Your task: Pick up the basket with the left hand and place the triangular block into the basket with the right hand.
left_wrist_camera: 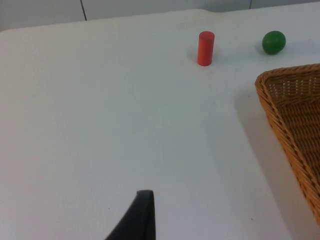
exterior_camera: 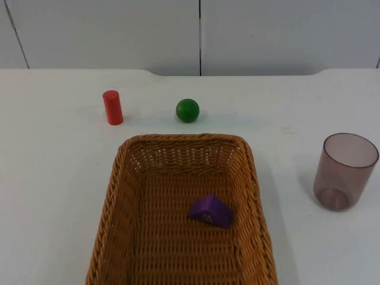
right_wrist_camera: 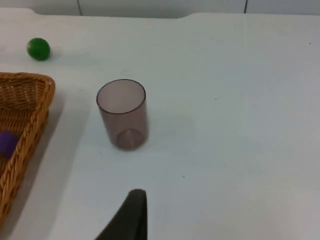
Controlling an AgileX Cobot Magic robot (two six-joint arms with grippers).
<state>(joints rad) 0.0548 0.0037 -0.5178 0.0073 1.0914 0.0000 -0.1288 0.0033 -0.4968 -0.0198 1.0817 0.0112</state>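
Note:
A brown wicker basket (exterior_camera: 119,196) stands on the white table, near the front middle in the top view. A purple triangular block (exterior_camera: 211,211) lies on its woven floor, right of centre. The left gripper (left_wrist_camera: 141,212) hovers over bare table to the left of the basket's rim (left_wrist_camera: 280,100), well apart from it. The right gripper (right_wrist_camera: 132,212) hangs over the table to the right of the basket (right_wrist_camera: 30,107), well above and short of the cup. A sliver of the purple block (right_wrist_camera: 7,144) peeks over the basket's wall. Both arms hold nothing that I can see.
A red cylinder (exterior_camera: 113,107) stands upright behind the basket at the left, with a green ball (exterior_camera: 187,110) beside it. A smoky translucent cup (exterior_camera: 345,171) stands upright at the right of the basket. The grey partition wall (exterior_camera: 190,32) closes the table's far edge.

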